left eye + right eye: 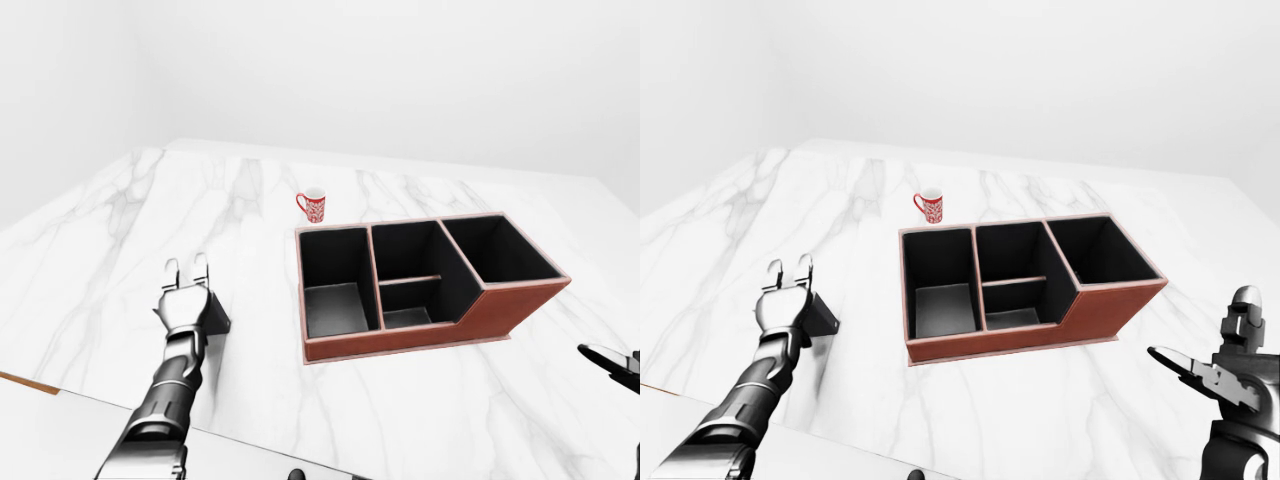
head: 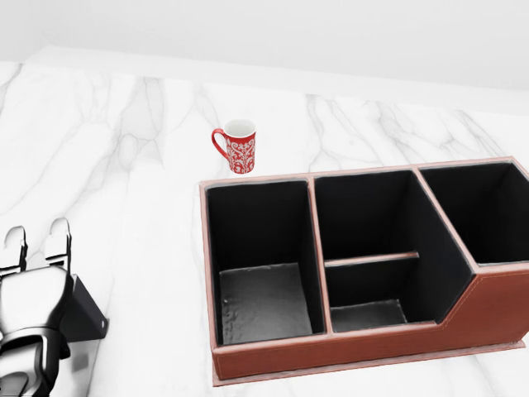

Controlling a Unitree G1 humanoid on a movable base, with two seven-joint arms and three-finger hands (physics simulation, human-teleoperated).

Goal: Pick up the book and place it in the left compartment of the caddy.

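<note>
Our left hand (image 1: 186, 300), fingers spread, sits on the dark flat book (image 1: 214, 314); the leather-brown caddy (image 1: 420, 335) stands apart on marble (image 1: 110, 230); right hand (image 1: 1220, 375) splayed.

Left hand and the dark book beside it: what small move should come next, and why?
Probably close the fingers round the book. The left hand stands over it on the marble counter with fingers open and pointing up the view, and no grip shows yet. The caddy sits to the right in the left-eye view, its left compartment empty, so lifting can wait until the grasp is firm.
</note>
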